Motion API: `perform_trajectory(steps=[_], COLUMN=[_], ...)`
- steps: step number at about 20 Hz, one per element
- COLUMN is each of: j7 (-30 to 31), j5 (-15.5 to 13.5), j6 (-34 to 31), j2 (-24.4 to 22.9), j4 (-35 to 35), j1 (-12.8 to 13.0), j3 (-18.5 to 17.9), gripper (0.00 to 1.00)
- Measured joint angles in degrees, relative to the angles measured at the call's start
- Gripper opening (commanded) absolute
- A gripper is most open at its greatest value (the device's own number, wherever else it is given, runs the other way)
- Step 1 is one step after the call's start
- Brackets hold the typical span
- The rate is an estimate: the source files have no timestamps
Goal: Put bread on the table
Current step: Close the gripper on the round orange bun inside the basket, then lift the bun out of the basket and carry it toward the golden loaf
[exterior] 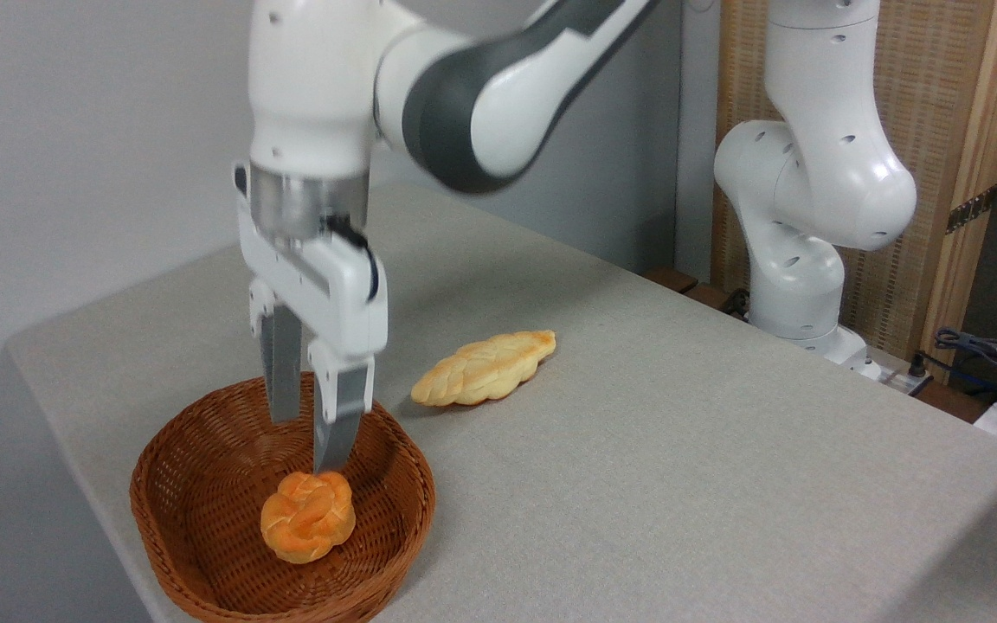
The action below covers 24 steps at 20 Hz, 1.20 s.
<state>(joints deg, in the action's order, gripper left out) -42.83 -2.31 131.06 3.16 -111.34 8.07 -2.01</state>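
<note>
The bread [307, 516], a small orange-golden knotted bun, lies inside the brown wicker basket [204, 588] at the front left of the table [680, 450]. My gripper [304, 446] hangs above the basket, just above and behind the bun, pointing straight down. Its two fingers [336, 433] stand apart with nothing between them, so it is open. In the picture the nearer fingertip comes down to the line of the bun's upper edge; whether it touches I cannot tell.
A longer, paler braided loaf [483, 368] lies on the cloth to the right of the basket. The arm's white base [801, 260] stands at the back right, with cables [983, 355] beyond the table edge. The basket sits near the table's front left edge.
</note>
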Motion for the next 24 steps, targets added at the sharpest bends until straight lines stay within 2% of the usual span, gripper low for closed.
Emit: perform_trajectory(steps=[9,12,13,14,17,24], j7=[-3.99,-4.17,-4.41,-4.56,-4.6,-4.63], j5=[0.0,0.01,0.46,1.23,2.13,2.24], j6=[5.73,7.1,7.4,7.56,7.64,7.64], j2=[4.94,6.02,6.24,6.43,6.57,6.57], j4=[-1.14,-1.31,-1.36,-1.37,-1.37,-1.36], j1=[0.0,0.0,0.0,0.0,0.01,-0.05], j3=[0.0,0.0,0.0,0.0,0.0,-0.01], gripper=[0.98,0.61,0.44,0.34,0.32,0.32])
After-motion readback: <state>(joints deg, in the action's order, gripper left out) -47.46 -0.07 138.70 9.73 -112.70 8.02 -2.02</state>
